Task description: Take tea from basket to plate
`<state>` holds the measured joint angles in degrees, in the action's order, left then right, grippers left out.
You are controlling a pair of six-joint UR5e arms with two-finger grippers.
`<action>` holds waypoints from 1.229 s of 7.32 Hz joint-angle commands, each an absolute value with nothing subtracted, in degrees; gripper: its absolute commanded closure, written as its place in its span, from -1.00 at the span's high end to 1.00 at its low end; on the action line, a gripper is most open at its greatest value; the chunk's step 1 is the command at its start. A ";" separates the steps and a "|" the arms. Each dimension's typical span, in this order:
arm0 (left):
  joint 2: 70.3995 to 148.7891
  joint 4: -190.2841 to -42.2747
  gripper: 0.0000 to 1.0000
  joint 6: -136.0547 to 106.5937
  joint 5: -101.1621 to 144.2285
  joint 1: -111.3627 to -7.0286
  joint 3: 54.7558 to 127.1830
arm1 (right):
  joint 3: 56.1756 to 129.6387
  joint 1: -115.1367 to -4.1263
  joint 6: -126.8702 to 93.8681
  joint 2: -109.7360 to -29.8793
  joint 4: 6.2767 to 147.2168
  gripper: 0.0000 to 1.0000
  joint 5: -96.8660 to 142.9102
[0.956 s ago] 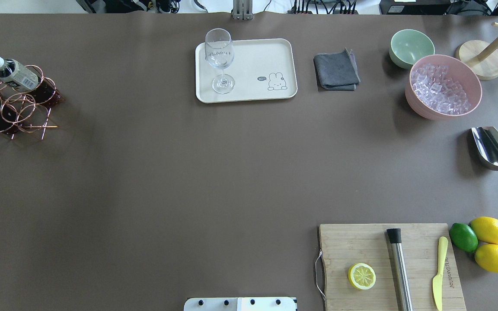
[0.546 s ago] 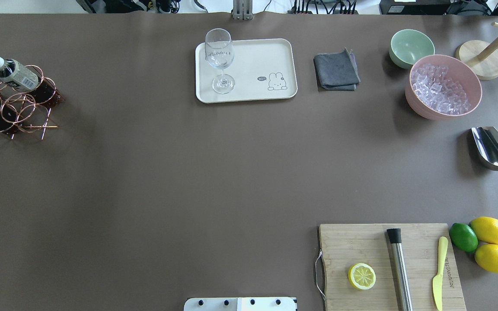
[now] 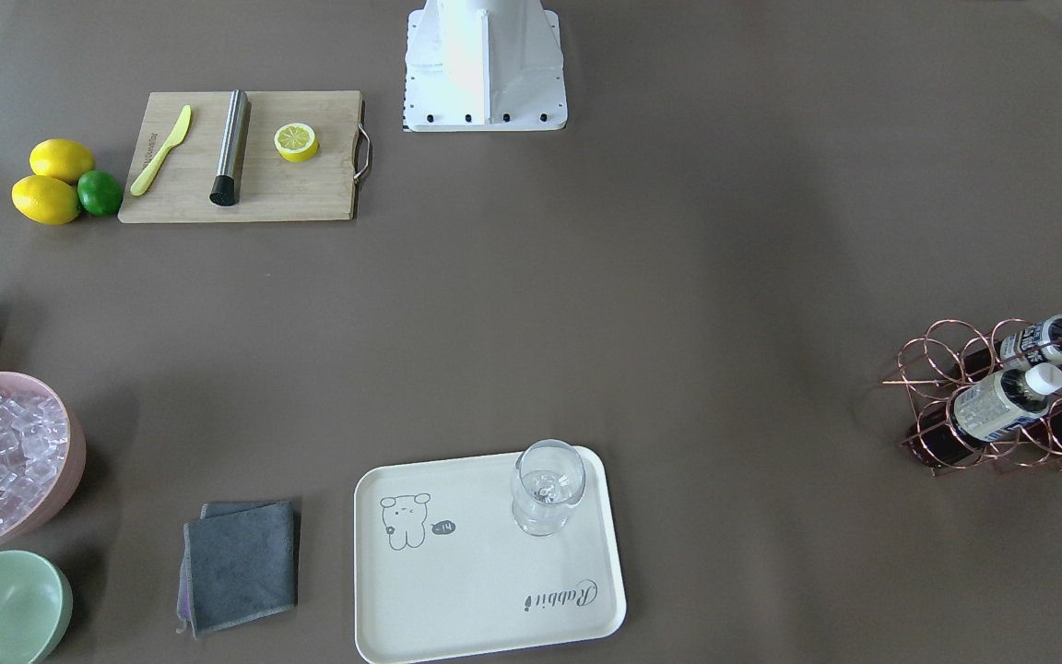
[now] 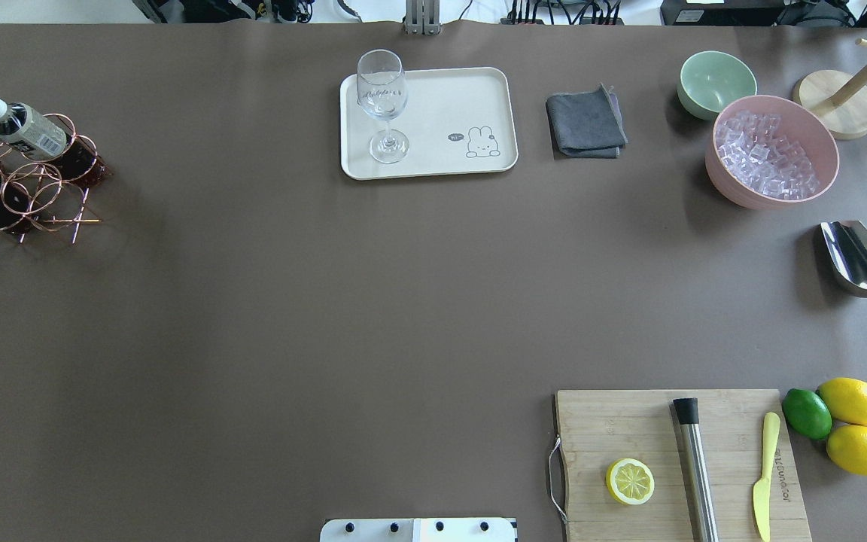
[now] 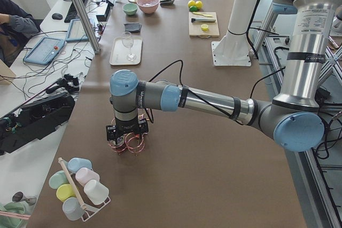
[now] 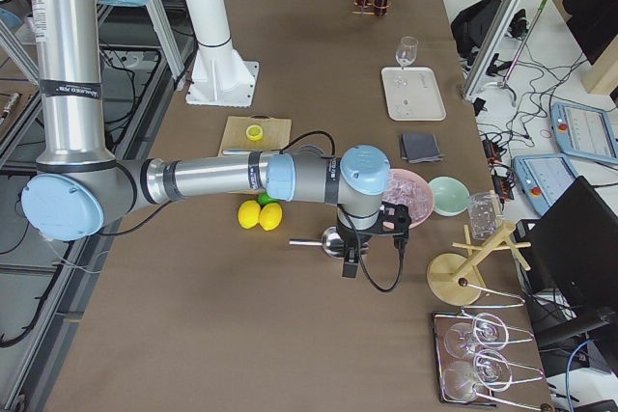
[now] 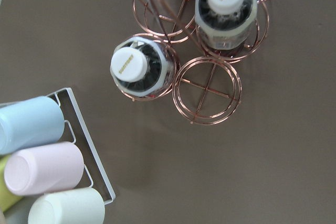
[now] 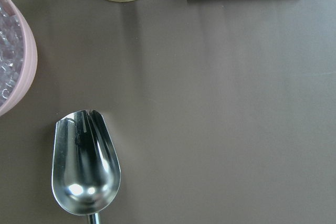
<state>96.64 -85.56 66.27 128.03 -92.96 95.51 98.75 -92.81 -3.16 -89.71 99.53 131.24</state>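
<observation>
Plate (image 3: 485,572) w/ "Rabbit" script, 3 tea (image 3: 1001,404) in basket (image 7: 208,88); end effectors (image 5: 125,138) (image 6: 351,262): both open, empty.

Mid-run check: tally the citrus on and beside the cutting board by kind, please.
whole lemons: 2
lime: 1
lemon half: 1
Total: 4
</observation>
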 commanded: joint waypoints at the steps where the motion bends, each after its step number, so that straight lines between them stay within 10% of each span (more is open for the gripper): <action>1: 99.39 -84.82 0.94 70.74 134.55 -93.60 95.10 | 98.79 -92.81 -3.16 -89.91 99.58 1.00 131.22; 9: 105.55 -80.07 0.94 73.21 136.32 -88.94 95.36 | 98.79 -92.81 -3.25 -90.26 99.58 1.00 131.31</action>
<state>104.57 -80.14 72.71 136.35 -88.92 95.40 98.73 -92.81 -3.25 -90.26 99.58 131.31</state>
